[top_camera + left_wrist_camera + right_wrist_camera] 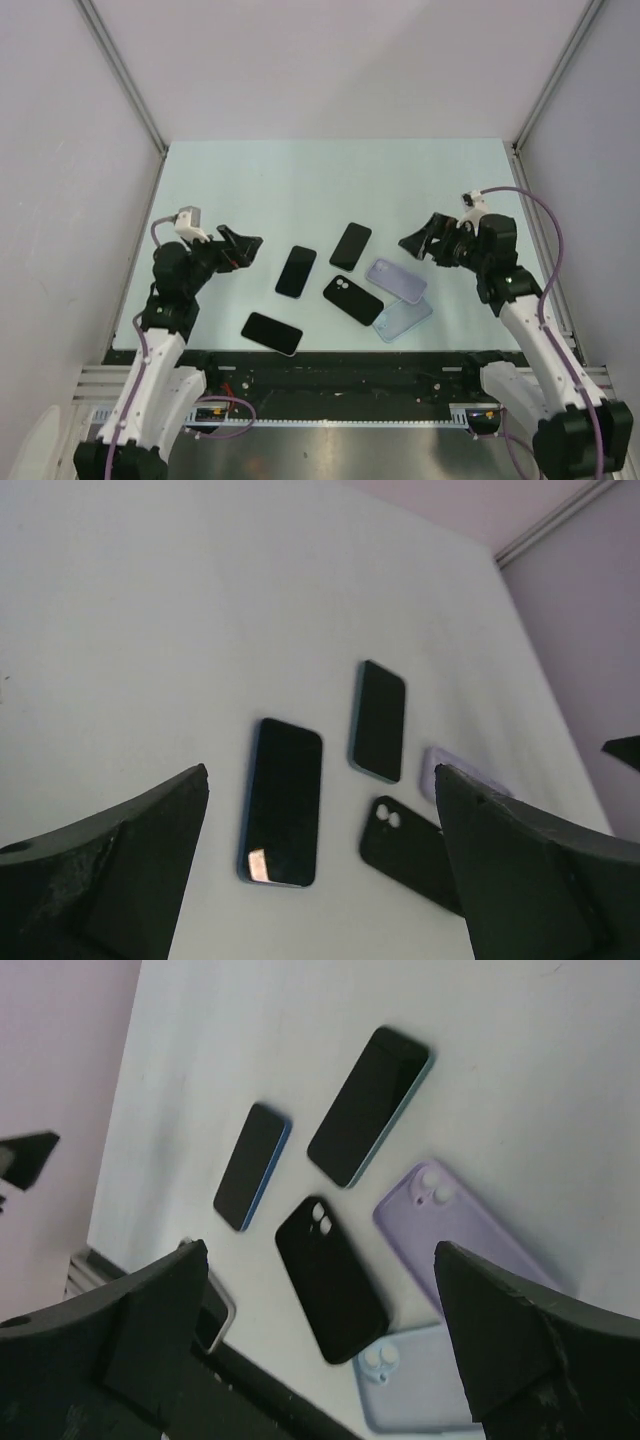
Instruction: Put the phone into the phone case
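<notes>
Three phones lie screen up on the pale table: a blue-edged phone (pixel 296 271) (pixel 283 800) (pixel 252 1166), a teal-edged phone (pixel 350 246) (pixel 379 720) (pixel 368 1106), and a silver-edged phone (pixel 271 333) (pixel 215 1310) near the front edge. Three cases lie back up to their right: a black case (pixel 352 299) (pixel 410 852) (pixel 330 1280), a purple case (pixel 397 280) (pixel 450 1225) and a light blue case (pixel 403 318) (pixel 420 1390). My left gripper (pixel 243 248) (pixel 320 775) hovers open, left of the blue-edged phone. On the other side, my right gripper (pixel 415 243) (pixel 320 1247) hangs open, right of the purple case. Neither holds anything.
The table (pixel 300 180) is walled in by white panels on the left, right and back. A black rail (pixel 340 370) with the arm bases runs along the front edge, close to the silver-edged phone and the light blue case.
</notes>
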Available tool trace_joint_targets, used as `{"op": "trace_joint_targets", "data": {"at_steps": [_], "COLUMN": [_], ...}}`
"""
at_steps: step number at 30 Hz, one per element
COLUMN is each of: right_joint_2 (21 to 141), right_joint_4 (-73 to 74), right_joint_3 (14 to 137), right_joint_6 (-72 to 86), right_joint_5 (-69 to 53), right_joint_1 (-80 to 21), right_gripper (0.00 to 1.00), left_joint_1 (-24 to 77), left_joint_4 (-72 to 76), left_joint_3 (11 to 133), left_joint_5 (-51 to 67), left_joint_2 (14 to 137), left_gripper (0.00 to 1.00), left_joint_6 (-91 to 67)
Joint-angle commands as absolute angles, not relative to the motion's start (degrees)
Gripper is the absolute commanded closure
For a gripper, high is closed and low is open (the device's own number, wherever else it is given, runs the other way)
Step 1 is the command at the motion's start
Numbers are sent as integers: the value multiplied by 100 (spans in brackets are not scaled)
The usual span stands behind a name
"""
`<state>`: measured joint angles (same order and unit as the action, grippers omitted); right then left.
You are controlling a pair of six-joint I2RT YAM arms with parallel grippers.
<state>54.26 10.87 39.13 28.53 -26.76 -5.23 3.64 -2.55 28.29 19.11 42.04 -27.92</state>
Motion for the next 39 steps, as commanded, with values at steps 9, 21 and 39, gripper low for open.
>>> {"op": "trace_joint_targets", "data": {"at_steps": [9,21,39], "right_joint_2": [3480,5606,7612], "right_joint_4": [3322,1805,430], "right_joint_3": [3516,3208,3410], "right_joint_6": [3409,4131,4236], "right_joint_5": [-1030,-615,-1345], "right_joint_1": [-2591,-3603,-3525], "right_gripper": [0,0,0], "left_joint_1": [299,2114,3858], "left_joint_4": [-431,-448,-580], "left_joint_3": [2153,3109,4903], "left_joint_5": [3585,2331,413], "left_joint_2": [2803,5262,8779], "left_gripper": [0,0,23], "left_joint_6": [-3482,-2576,-1583]}}
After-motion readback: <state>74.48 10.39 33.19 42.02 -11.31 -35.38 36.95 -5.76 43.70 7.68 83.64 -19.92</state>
